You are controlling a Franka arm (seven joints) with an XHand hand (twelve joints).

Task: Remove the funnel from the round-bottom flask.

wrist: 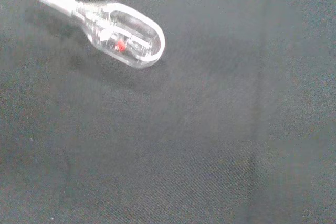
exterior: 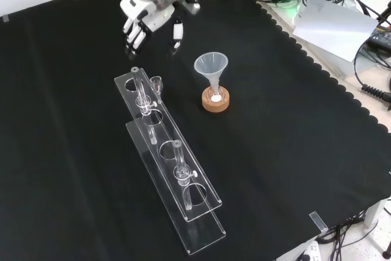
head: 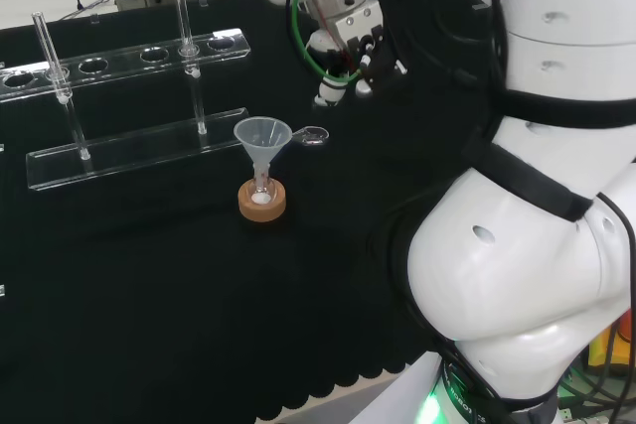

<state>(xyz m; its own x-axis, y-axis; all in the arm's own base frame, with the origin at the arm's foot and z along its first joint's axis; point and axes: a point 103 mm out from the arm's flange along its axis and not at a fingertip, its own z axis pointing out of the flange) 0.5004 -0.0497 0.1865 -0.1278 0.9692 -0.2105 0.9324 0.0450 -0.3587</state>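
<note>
Our hand (exterior: 146, 19) hangs released at eleven o'clock of the funnel (exterior: 211, 65); a careless lift could tip the round-bottom flask (exterior: 215, 96) off its cork stand (exterior: 216, 101)

A lab: test-tube rack (exterior: 168, 163), funnel (exterior: 211, 67), flask stand (exterior: 215, 100).

No readable print is showing anywhere. The funnel (exterior: 211, 65), the rack (exterior: 168, 157) and the cloth (exterior: 293, 151) are bearing no labels. Nothing else is carrying legible signs or numbers.
</note>
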